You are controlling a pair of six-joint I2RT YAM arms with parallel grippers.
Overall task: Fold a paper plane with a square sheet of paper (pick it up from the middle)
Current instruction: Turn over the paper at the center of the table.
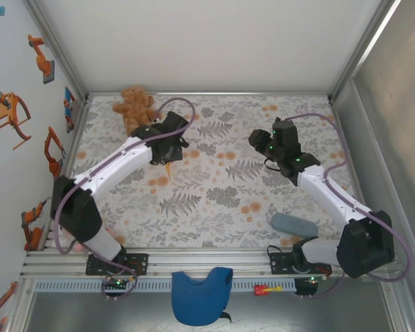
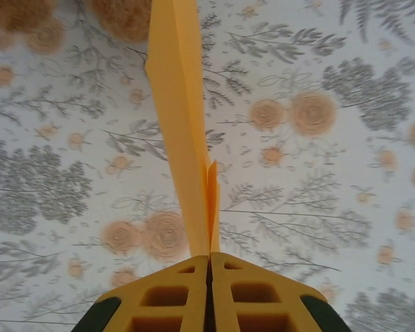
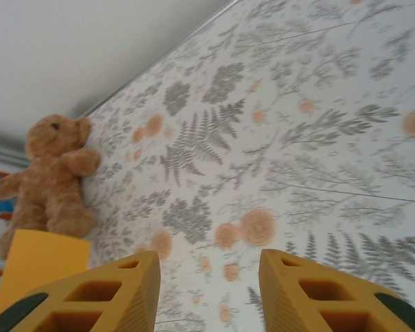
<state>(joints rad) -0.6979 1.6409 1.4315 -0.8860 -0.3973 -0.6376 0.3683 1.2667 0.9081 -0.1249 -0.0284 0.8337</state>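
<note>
Looking down from above, a floral-patterned surface (image 1: 221, 207) lies inside a white-walled enclosure. At the far left a brown teddy bear (image 1: 133, 107) sits against the back wall. Just right of it and a little nearer, the left arm (image 1: 114, 166) stretches diagonally from its base toward the bear. The left claw (image 2: 209, 259) is clenched on the square sheet of bright orange paper, seen nearly edge-on. In the left wrist view the two yellow fingers (image 2: 252, 297) are pressed together with the paper pinched between them. The paper runs straight away from the claw, widening toward its far end. From above, a small orange tip pokes out beneath the claw, and I cannot tell whether the paper touches the surface. Further right, at the near edge between the two arm bases, a blue cloth (image 1: 200, 294) lies over the rail. Right of centre, well apart from the left claw, the right claw (image 3: 209, 277) hangs released above the surface. Its yellow fingers stand apart with nothing between them, and its wrist view looks across the pattern toward the bear. A small red and yellow item (image 1: 268, 289) rests on the front rail just right of the cloth. A grey oblong object (image 1: 295, 225) lies on the surface near the right arm's base.
</note>
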